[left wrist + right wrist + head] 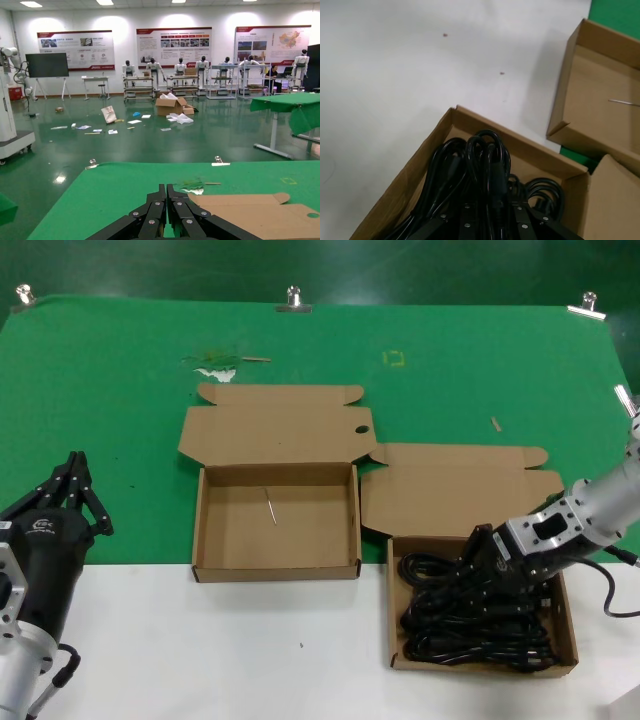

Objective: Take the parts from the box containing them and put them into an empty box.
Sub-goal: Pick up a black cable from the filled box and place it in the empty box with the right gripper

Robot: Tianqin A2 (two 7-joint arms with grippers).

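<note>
The bench (150,640) was the largest thing in view, its far part draped in green cloth (450,390) held by metal clips and its near strip bare white. On it sat two shallow trays of plain brown cardboard. The empty box (222,540), wider than deep, lay near the middle with its lid flap folded back and one dark round hole in that flap; only a thin pale sliver lay on its floor. Just beside it, toward the robot's right, stood the box containing them (398,620), squarer, its plain lid also laid open.

Inside that squarer tray the parts (450,625) filled most of the floor: glossy black power cords in looped, tangled bundles. They looked soft and springy, light to moderate in weight, with a grippy rubber skin. Loops would likely snag on neighbours, so one bundle's gathered middle seemed the safest hold, not a loose end.

The right tool (480,565) was down in the cords at the box's far side. In the right wrist view its fingers (470,220) ran in among the loops, but whether they were clamped on a cord I could not tell.

The left tool (78,480) was parked at the bench's left edge, well apart from both boxes, its fingers pressed together.
</note>
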